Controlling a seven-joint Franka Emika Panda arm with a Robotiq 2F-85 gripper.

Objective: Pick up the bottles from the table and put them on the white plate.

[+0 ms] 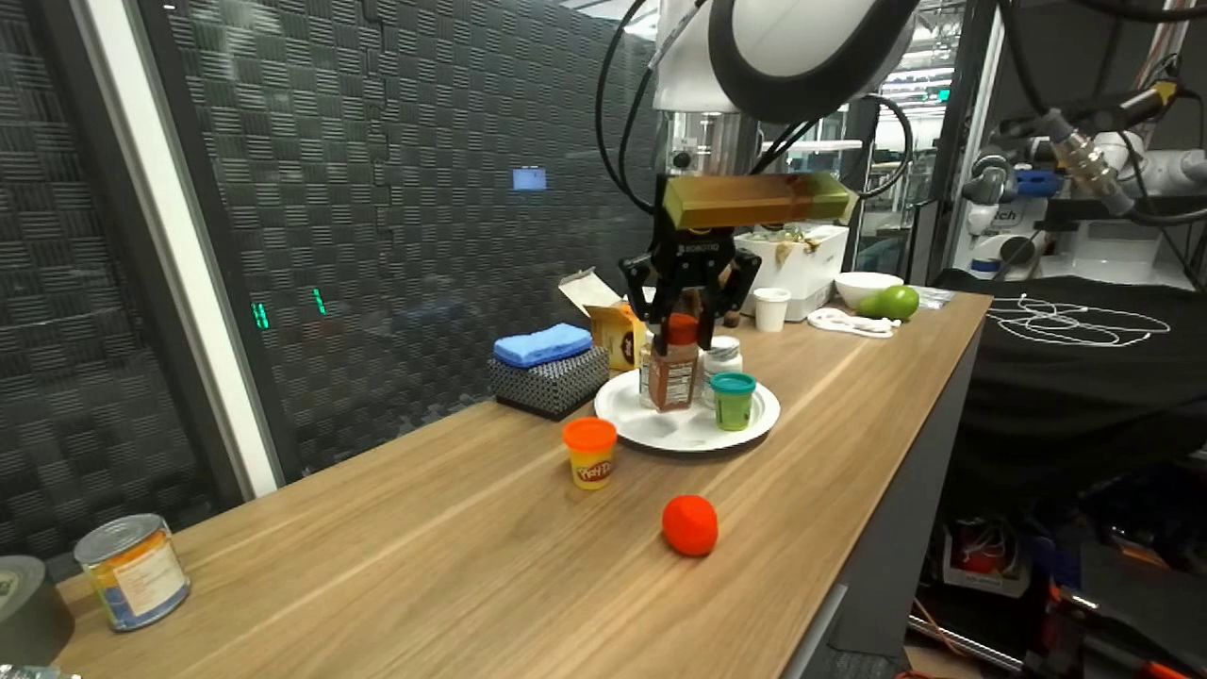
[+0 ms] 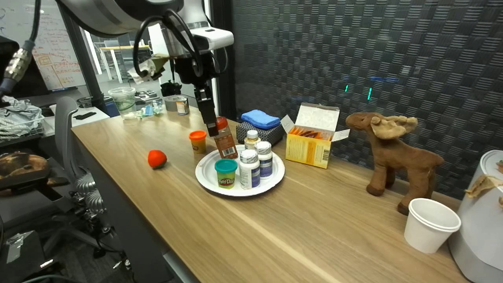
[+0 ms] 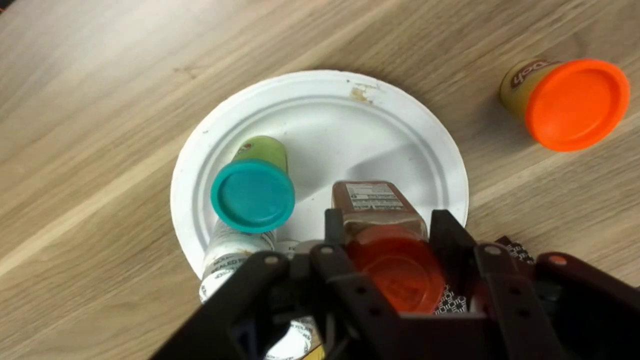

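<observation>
In an exterior view: the Robotiq gripper is clasping the red-capped spice bottle at its cap end, holding it over the white plate. The orange-lidded Play-Doh tub is standing on the wooden countertop, just off the plate's rim at eight o'clock.

In an exterior view: the red-capped spice bottle is leaning, cap pointing between eleven and twelve. On the plate, the teal-lidded Play-Doh tub is sitting near eight, two white pill bottles near three and five, a smaller white-capped bottle near one.

Wrist view: fingers are flanking the bottle's neck; whether its base is touching the plate, can't tell.

Progress, my reading: four are resting where wanted, the spice bottle is being placed, the orange-lidded Play-Doh tub is waiting its turn.
</observation>
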